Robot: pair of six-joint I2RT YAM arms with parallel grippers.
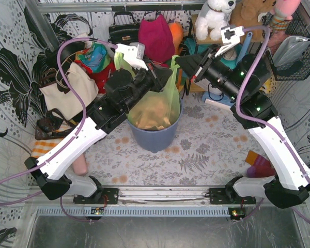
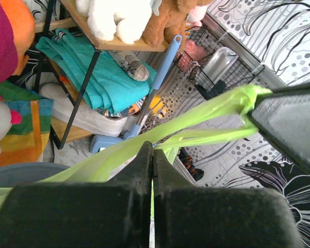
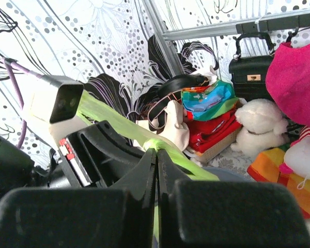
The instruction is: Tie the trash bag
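The trash bag sits inside the bin, its green film standing up out of the bin's mouth with orange-tan paper showing through, and its upper ears are drawn up above the bin's rim. What the next move seems to turn on is a stretched band of bag film that runs from one set of jaws to the other. Its long axis lies across the bin's mouth and rises toward the bin's far right side. The left gripper hangs right over the bin's mouth and is the nearer of the two to the bag's body. Its jaws are pressed together with only a sliver of green film between them, so it is pinching the bag. The right gripper sits higher, above the bin's far right rim, and is likewise clamped tight on the film at the top of the raised ear. I cannot tell whether the two hold one ear or two crossed ones. Any loop would likely have to pass around this taut band.
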